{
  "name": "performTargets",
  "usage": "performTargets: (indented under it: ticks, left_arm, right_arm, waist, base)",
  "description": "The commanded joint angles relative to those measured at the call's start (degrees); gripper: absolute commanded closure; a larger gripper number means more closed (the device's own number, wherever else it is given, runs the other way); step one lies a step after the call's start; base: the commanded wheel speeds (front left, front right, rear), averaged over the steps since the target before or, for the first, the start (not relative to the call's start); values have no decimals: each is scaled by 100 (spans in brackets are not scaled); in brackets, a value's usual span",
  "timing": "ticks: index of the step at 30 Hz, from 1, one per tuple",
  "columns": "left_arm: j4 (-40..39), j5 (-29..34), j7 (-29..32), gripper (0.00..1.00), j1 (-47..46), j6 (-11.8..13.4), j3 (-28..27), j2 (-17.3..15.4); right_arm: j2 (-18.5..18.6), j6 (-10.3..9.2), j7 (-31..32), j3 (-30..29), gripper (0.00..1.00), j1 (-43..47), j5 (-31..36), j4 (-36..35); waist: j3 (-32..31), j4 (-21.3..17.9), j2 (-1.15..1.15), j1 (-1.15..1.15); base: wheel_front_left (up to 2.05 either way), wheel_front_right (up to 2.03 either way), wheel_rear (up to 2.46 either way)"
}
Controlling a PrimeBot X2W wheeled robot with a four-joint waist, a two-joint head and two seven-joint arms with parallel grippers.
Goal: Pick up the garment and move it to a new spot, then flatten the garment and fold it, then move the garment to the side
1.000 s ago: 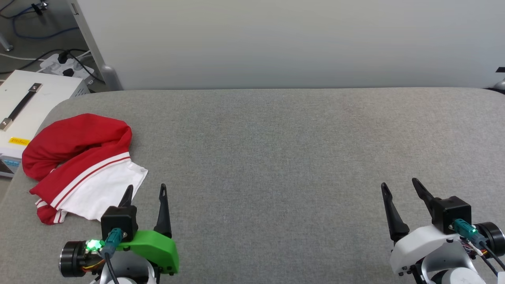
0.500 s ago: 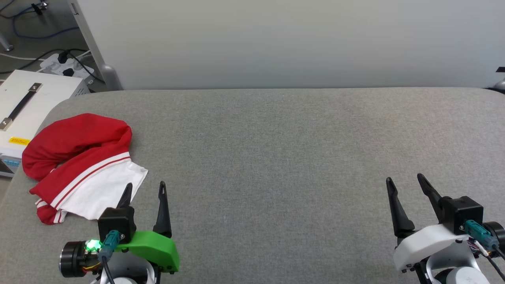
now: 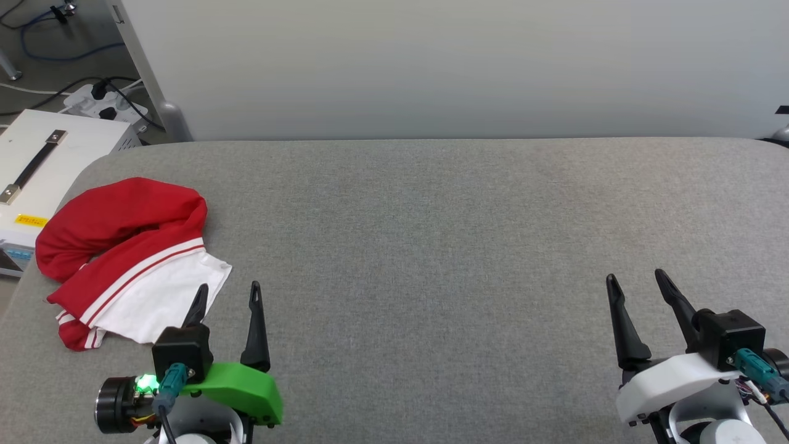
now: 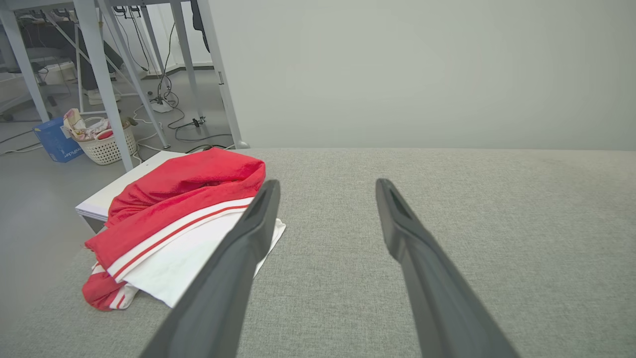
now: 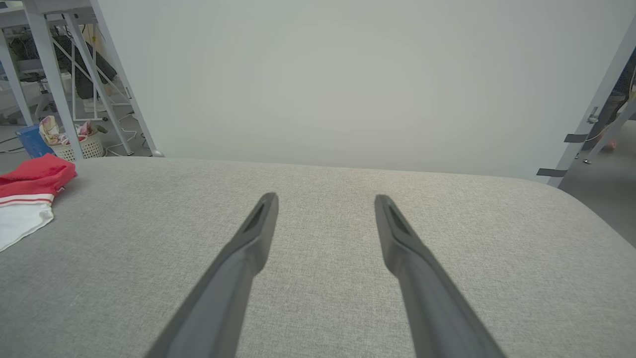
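Observation:
The garment (image 3: pixel 126 259) lies crumpled at the left end of the grey padded table (image 3: pixel 431 246): red cloth bunched on top, a white sleeve with red-and-white striped trim below. My left gripper (image 3: pixel 229 288) is open near the front edge, just right of the white sleeve and not touching it. In the left wrist view the garment (image 4: pixel 184 219) sits left of the open gripper (image 4: pixel 328 186), partly behind the left finger. My right gripper (image 3: pixel 635 277) is open and empty at the lower right over bare cloth. In the right wrist view the gripper (image 5: pixel 325 199) is open and the garment (image 5: pixel 27 199) lies at the far left.
A white box with a black handle (image 3: pixel 43 166) stands beside the table's left end, with a power strip and cables (image 3: pixel 102 102) behind it. A pale wall panel (image 3: pixel 431 61) runs along the far edge. A laundry basket (image 4: pixel 102 139) stands on the floor.
My right gripper has risen slightly. The left gripper has barely shifted. The garment has not moved.

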State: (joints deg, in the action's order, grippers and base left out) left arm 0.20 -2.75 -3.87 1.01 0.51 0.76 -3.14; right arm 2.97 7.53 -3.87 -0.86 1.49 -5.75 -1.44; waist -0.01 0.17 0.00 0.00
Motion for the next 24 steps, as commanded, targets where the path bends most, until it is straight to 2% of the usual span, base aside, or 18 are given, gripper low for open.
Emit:
performTargets:
  ticks: [1, 24]
  left_arm:
    - [14, -63, -58, 0, -35, 43, 8, 8]
    - [33, -244, -332, 0, -10, 78, 57, 13]
  right_arm:
    - [-3, -1, -72, -11, 0, 70, -65, -49]
    - [-5, -2, -342, -46, 0, 175, -363, -123]
  waist:
    - [-1, 1, 0, 0]
    - [10, 20, 0, 0]
  base:
    - [0, 0, 0]
    - [0, 0, 0]
